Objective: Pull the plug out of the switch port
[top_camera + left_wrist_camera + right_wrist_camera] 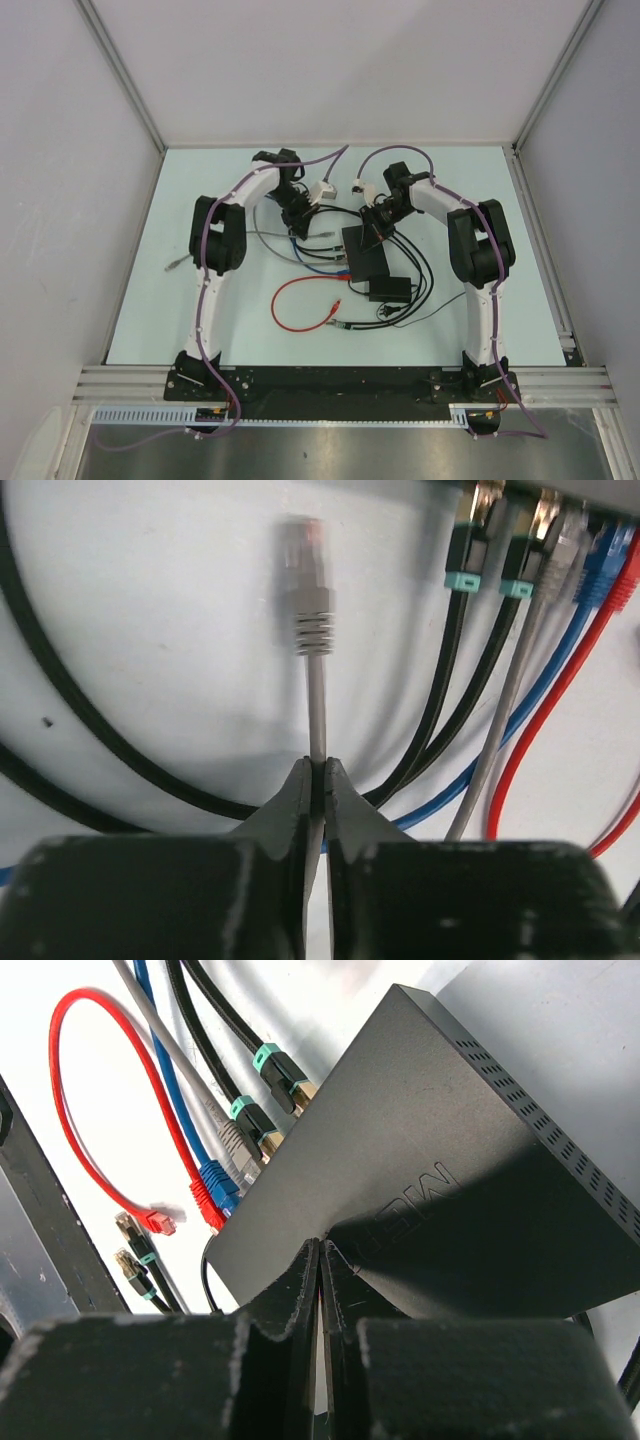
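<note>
Spotter: Grip check: left gripper (318,780) is clamping the grey cable (316,705), both fingers squeezed onto it a little behind the grey plug (308,575). That plug is hanging free over the tabletop (250,345), blurred, clear of every socket.

Logger: And the switch (420,1160)?

Spotter: It is lying near the middle of the tabletop, slightly toward the right edge. The right gripper (322,1250) is sitting over its lid with fingers together and nothing between them. I cannot tell whether the tips are pressing down.

Logger: Which step are we noting?

Spotter: I am judging the plug already out of its port, so this is the withdrawal. I would be drawing it straight back from the socket edge, slowly. The hold is on the cable rather than the boot, so the loose end may be swinging. It should be staying clear of the seated neighbours: the black plugs (462,555) with teal boots, the blue plug (215,1185) and the red cable (75,1090). A steadying right arm on the box would be helping.

Logger: Any writing?

Spotter: Raised lettering (415,1195) is showing on the lid, angled and half in shadow. I am not reading it with confidence. I am seeing no other labels.
</note>
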Robot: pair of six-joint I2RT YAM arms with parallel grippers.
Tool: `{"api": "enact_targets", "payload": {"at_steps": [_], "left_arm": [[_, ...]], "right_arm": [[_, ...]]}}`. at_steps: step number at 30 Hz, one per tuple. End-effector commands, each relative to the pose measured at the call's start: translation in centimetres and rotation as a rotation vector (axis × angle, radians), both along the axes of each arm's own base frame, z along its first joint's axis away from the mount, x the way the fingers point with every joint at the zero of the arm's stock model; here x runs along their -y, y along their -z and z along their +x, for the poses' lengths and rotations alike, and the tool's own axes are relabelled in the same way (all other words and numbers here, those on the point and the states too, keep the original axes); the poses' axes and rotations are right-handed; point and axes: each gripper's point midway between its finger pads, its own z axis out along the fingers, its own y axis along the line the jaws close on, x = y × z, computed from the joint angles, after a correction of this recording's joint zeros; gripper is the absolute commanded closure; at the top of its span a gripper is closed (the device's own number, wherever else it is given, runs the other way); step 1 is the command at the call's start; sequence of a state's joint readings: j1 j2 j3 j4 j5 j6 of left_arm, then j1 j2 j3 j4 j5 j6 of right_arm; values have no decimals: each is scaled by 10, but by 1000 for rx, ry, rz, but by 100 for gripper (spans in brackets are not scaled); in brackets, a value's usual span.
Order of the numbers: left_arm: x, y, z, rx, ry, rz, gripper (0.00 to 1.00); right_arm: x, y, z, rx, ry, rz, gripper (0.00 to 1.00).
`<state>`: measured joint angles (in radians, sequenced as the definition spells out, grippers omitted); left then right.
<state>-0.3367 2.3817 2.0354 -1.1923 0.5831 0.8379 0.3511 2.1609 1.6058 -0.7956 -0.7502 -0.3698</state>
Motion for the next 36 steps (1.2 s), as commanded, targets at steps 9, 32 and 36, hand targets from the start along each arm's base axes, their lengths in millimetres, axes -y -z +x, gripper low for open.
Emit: {"api": "enact_targets", "payload": {"at_steps": [9, 32, 36], "left_arm": [[1, -139, 92, 252, -374, -302, 100], [-198, -110, 142, 460, -982, 190, 41], [-138, -158, 136, 421, -825, -134, 37]], "right_arm": [[43, 93, -24, -76, -40, -299, 92], [44, 98, -24, -142, -45, -303, 92], [44, 98, -22, -141, -37, -303, 92]]}}
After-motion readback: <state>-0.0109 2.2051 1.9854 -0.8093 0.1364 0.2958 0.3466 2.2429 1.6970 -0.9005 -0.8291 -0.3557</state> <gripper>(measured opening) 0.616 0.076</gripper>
